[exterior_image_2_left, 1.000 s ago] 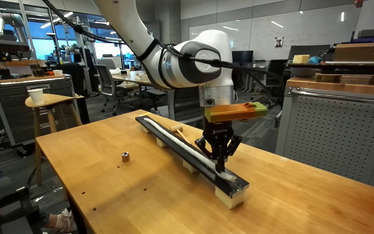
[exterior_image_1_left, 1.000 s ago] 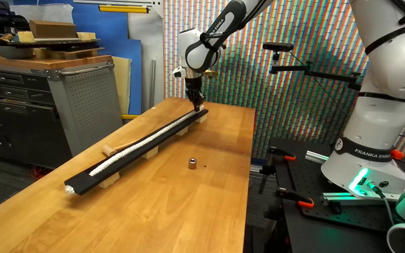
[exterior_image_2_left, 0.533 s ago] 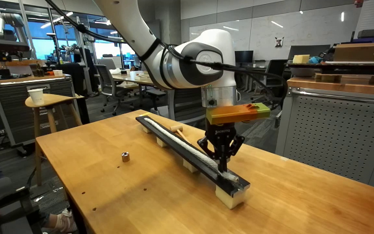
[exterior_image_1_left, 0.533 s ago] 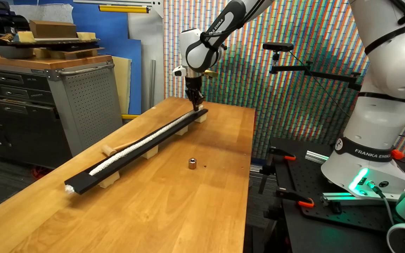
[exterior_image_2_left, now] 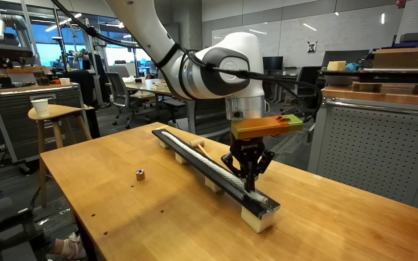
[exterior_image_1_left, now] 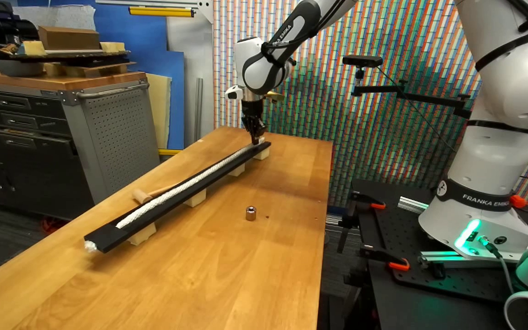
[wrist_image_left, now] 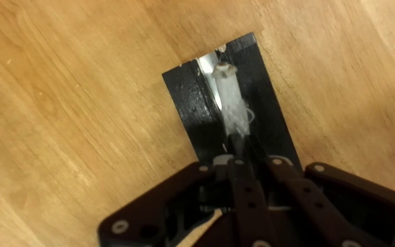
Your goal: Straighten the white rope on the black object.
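The white rope (exterior_image_1_left: 186,186) lies lengthwise along the long black board (exterior_image_1_left: 103,237); both also show in an exterior view, the rope (exterior_image_2_left: 201,158) and the board (exterior_image_2_left: 253,206). The rope looks nearly straight along most of the board. In the wrist view the taped rope end (wrist_image_left: 231,96) lies slightly askew beside a shiny groove in the board (wrist_image_left: 194,106) and stops short of its edge. My gripper (exterior_image_2_left: 249,189) points down and is shut on the rope near this end, seen also in the wrist view (wrist_image_left: 242,140). The fingers hide the gripped part.
The board rests on several pale blocks (exterior_image_2_left: 258,219) on a wooden table (exterior_image_2_left: 122,203). A wooden mallet (exterior_image_1_left: 142,196) lies beside the board. A small metal cylinder (exterior_image_1_left: 250,213) stands on the table. Clear plastic (exterior_image_1_left: 90,246) sticks out at the board's far end from my gripper.
My gripper has shifted slightly toward the nearby board end, with the rope end in it. The board has slid very slightly the same way. Almost nothing moved in the last half second.
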